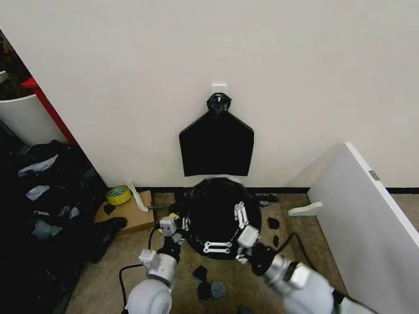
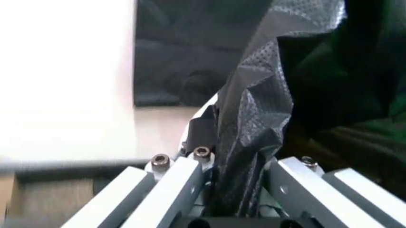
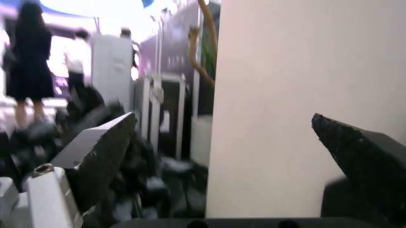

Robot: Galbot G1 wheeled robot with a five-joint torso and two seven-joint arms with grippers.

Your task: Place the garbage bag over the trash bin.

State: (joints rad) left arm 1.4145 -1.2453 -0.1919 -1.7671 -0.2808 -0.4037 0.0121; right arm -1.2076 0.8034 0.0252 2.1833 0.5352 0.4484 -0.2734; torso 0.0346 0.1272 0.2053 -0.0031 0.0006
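The black garbage bag [image 1: 217,210] lies draped in a round dome on the floor by the wall, and the trash bin is hidden under it. My left gripper [image 1: 174,228] is at the bag's left edge. In the left wrist view the left gripper [image 2: 238,190] is shut on a crumpled fold of the garbage bag [image 2: 254,118]. My right gripper [image 1: 230,231] is moving over the bag's near right side. Its dark pads [image 3: 101,152] stand wide open with nothing between them, facing the cream wall.
Another black bag [image 1: 216,140] hangs flat from a wall hook just behind. A white panel [image 1: 357,209] leans at the right. On the left are a cardboard box [image 1: 131,212], a yellow tape roll [image 1: 118,194] and a heap of black bags [image 1: 46,196]. Black scraps [image 1: 209,284] lie on the carpet.
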